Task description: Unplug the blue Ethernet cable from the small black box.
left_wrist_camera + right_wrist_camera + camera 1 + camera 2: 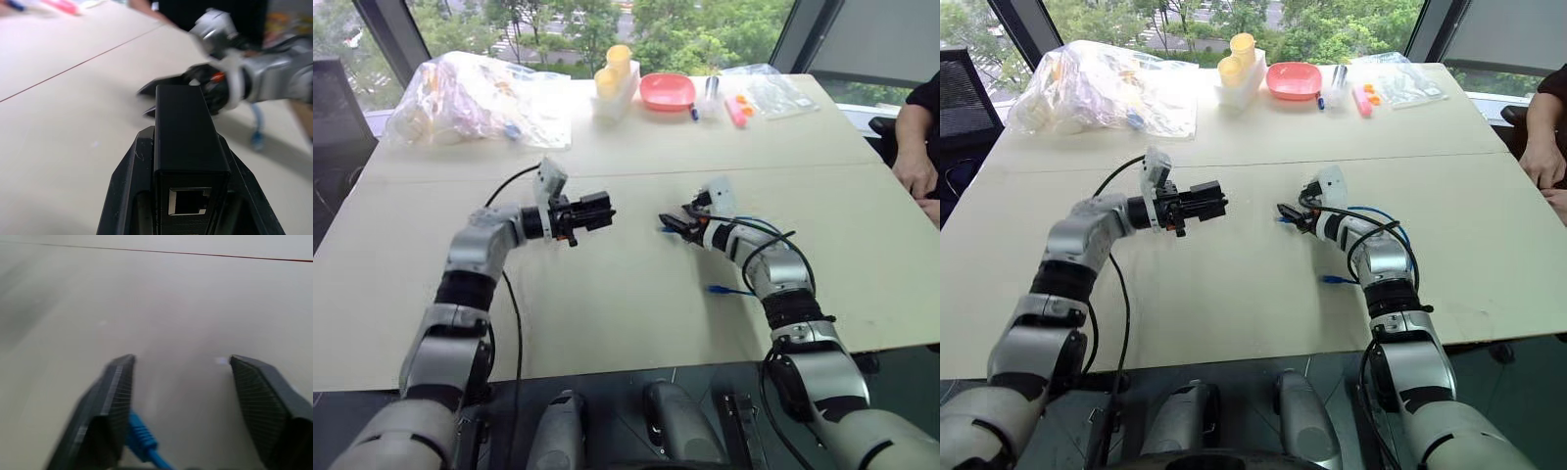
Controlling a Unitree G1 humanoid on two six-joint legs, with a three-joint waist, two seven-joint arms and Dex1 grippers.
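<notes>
So on the left, the left gripper (603,211) is clamped snug around the small matte black box (188,132), held up off the pale beige table (626,304) with its port showing empty. Over on the right, the right gripper (183,396) has its black fingers spread wide, and the thin bright blue Ethernet cable (142,438) sits just beside one finger, trailing under that arm. Looks unplugged to me; I'd just lower the box gently and let the cable lie.

the small black box (188,132), a matte oblong block with its empty port facing the left wrist camera, is held above the table, while the unplugged blue ethernet cable (143,438) lies apart by the right arm.
</notes>
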